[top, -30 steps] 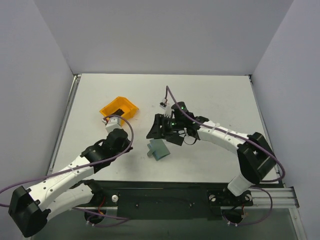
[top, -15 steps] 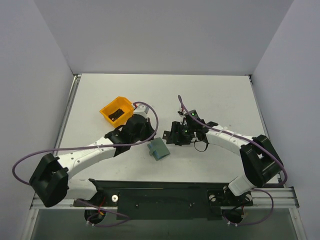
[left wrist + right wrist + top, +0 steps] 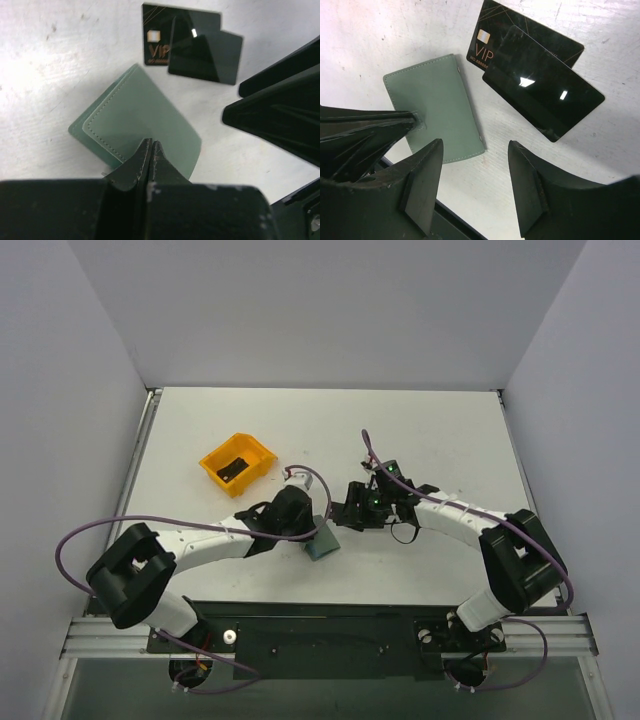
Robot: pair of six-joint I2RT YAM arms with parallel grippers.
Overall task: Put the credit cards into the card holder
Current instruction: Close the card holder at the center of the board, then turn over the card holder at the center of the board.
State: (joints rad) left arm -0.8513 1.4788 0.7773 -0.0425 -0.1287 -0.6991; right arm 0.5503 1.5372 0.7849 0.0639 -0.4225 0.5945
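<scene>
The wallet [image 3: 140, 125] lies slightly open on the table [image 3: 420, 430], a little toward 6 o'clock from the table's middle. Just off the wallet's corner, at 1 o'clock in the left wrist view and not touching it, lie two black cards [image 3: 205, 50]. A plain glossy one overlaps a VIP card [image 3: 490, 45] with gold lettering.

The left claw [image 3: 150, 147] is closed, jaws pressed together, its tip at the wallet's near edge; I cannot tell whether it presses down. The right claw [image 3: 475, 147] hangs open above the wallet's corner and the cards, gripping nothing.

In the top view the left claw reaches in from 9 o'clock and the right from 3 o'clock. At 10 o'clock from the wallet, well apart, sits an orange bin [image 3: 262, 452] with a dark flat piece inside.
</scene>
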